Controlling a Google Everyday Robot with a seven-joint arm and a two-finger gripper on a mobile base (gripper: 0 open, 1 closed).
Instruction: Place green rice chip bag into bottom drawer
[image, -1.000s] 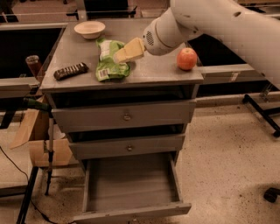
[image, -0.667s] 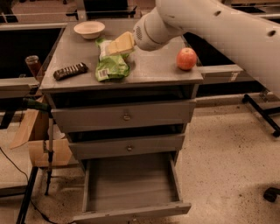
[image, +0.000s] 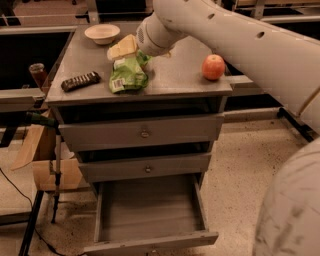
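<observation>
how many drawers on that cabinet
3: top drawer shut, middle drawer shut beneath it, bottom drawer pulled open. The pincer is at the chip bag's far end on the cabinet top.

The green rice chip bag (image: 128, 75) is lying flat on the table (image: 185, 80), left of its middle and near its front edge. It is showing light green, wrinkled plastic, with its white barcode label toward that edge. The claw (image: 122, 48) is hanging at the bag's far end. The bottom drawer (image: 150, 215), grey and plain-fronted, is standing wide open at the table's foot.
</observation>
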